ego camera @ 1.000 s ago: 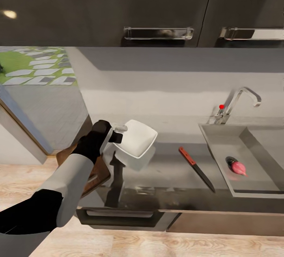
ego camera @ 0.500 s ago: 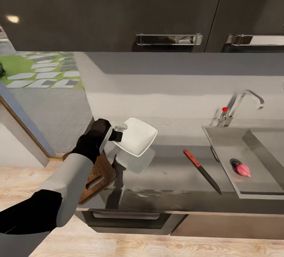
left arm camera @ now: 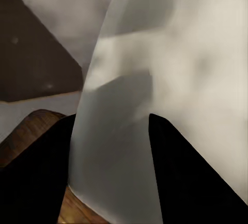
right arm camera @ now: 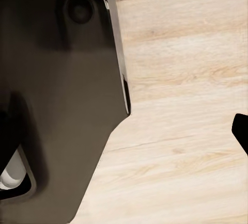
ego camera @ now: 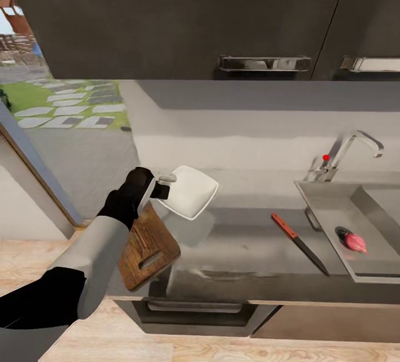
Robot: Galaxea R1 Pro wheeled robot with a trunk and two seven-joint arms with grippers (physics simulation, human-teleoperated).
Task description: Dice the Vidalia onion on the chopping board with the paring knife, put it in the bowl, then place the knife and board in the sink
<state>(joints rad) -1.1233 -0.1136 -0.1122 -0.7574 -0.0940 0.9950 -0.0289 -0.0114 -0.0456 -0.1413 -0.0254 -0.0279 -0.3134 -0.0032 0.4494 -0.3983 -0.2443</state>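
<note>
The view has swung leftward, uncovering more of the board [ego camera: 149, 248] at the surface's [ego camera: 239, 239] left end. The left pincer [ego camera: 164, 185] stays clamped on the bowl's [ego camera: 190, 199] rim, tilted aloft. The onion [ego camera: 355, 242] waits in the sink [ego camera: 333, 206]; the right pincer's state I cannot tell.

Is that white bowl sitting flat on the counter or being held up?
Held up and tilted: the left gripper is shut on the bowl rim, above the countertop.

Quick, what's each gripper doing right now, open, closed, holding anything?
Left gripper: closed on the rim of the bowl, held tilted above the countertop.
Right gripper: cannot be told; the right wrist view shows wood floor and a dark part of the robot.
</note>
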